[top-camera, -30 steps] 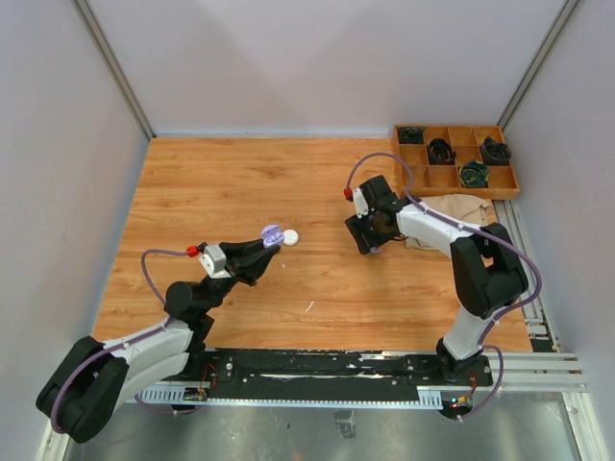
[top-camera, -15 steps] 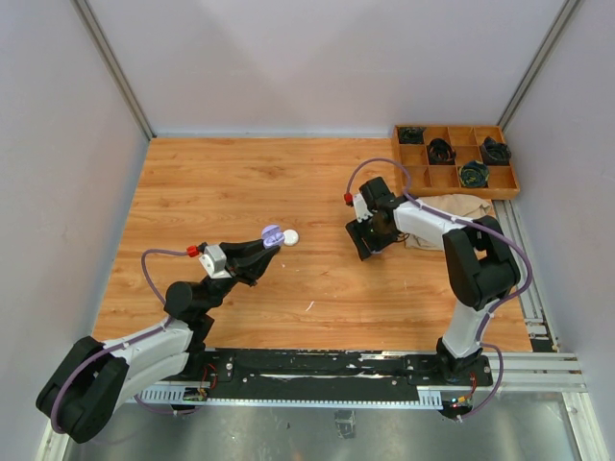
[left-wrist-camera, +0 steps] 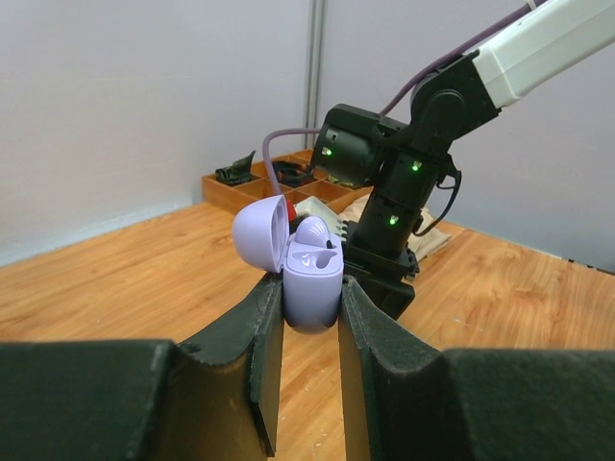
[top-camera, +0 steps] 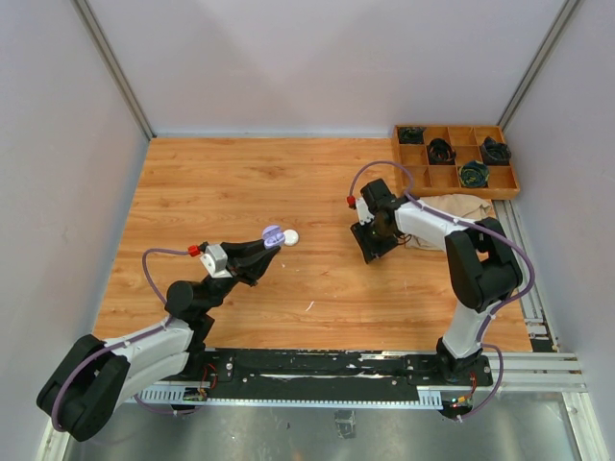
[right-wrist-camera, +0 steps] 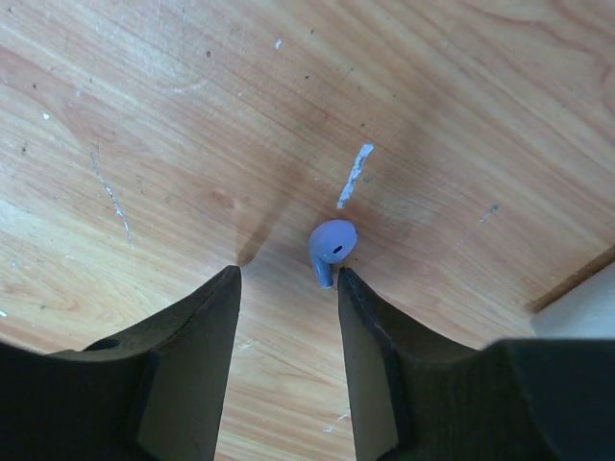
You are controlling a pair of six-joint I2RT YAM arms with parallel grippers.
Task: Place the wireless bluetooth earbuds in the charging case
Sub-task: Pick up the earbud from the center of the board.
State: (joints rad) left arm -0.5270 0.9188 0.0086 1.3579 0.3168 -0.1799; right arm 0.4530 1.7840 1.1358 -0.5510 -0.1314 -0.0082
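Note:
My left gripper is shut on a lilac charging case with its lid flipped open to the left. One lilac earbud sits in the case. The top view shows the case held above the table, with a small white round thing beside it. My right gripper is open and points down at the table. A lilac stemmed earbud lies on the wood just beyond its fingertips, close to the right finger. In the top view the right gripper hides that earbud.
A wooden compartment tray with dark items stands at the back right. A beige cloth lies in front of it, next to the right arm. Grey walls enclose the table on three sides.
The right gripper has shifted slightly and turned over the table near the cloth. The left arm with the case has not moved.

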